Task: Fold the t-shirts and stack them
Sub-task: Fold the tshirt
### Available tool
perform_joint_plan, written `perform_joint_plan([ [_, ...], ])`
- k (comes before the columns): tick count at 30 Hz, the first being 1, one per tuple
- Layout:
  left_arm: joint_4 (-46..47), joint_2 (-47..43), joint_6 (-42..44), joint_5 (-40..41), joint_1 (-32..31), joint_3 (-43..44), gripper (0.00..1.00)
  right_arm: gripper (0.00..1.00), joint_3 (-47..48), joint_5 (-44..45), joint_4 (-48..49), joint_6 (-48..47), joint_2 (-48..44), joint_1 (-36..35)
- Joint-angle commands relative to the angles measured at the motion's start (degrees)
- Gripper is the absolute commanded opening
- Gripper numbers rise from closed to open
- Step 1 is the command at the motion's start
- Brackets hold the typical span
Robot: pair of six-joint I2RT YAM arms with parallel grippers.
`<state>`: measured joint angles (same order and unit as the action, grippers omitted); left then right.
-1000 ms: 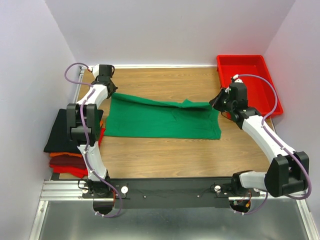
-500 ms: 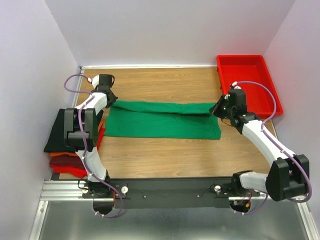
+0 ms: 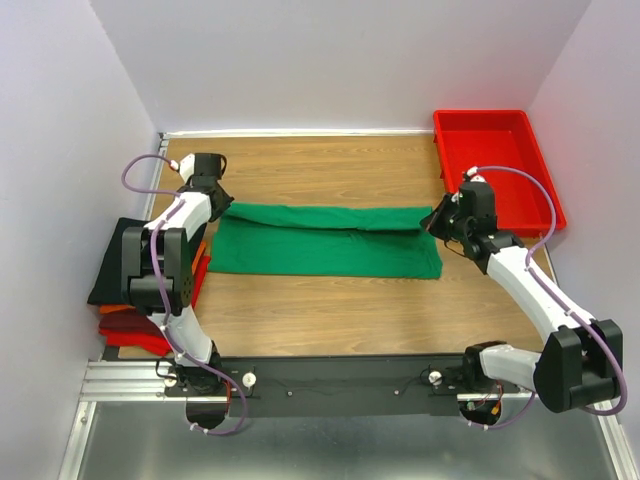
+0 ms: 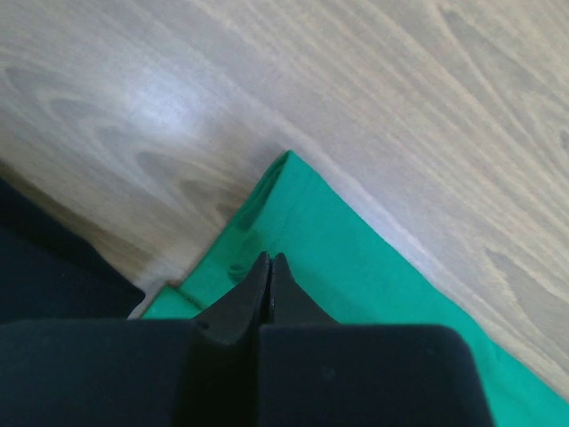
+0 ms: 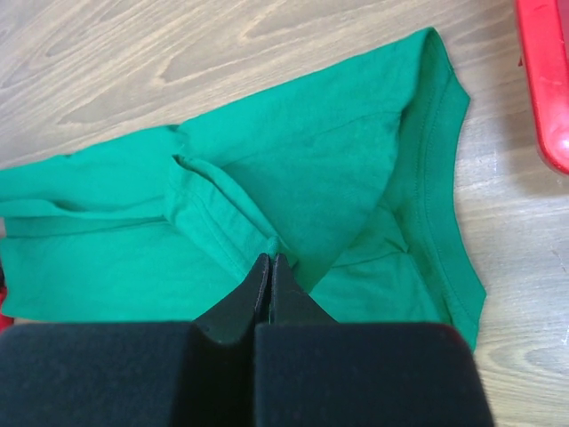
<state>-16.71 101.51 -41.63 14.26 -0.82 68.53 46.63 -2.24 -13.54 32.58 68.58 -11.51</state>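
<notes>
While pinched, t-shirt [image 3: 325,242] spans left tool [image 3: 221,204], right tool [image 3: 429,222]

Bright green short-sleeved t-shirt [image 3: 325,240], centre: soft matt knit cloth, its stitched hem visible in the right wrist view. Light brown table top [image 3: 330,170]: smooth wood-grain surface with a faint sheen. Red rectangular tray [image 3: 495,150], upper right: rigid, glossy plastic. Folded black t-shirt [image 3: 115,265], left edge: matt cloth. Silver slotted rail [image 3: 120,380], lower left: brushed metal.
</notes>
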Motion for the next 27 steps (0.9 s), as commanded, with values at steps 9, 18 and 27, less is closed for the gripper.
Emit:
perform_joint_plan([
  [9,2.5,-3.6,-1.9,-1.1,0.4,-6.8,0.0,0.0,-2.9,3.9,-2.6,1.0,0.0,0.4],
  [18,3.8,-7.1,-1.5,-1.3,0.3,-8.6,0.6,0.21,-4.0,2.9,-2.6,1.1,0.6,0.3],
  [27,3.0,-10.0,-1.4,-0.5,-1.4,-7.2,0.62,0.53,-2.5,-1.7,-2.5,-1.7,-0.5,0.3],
])
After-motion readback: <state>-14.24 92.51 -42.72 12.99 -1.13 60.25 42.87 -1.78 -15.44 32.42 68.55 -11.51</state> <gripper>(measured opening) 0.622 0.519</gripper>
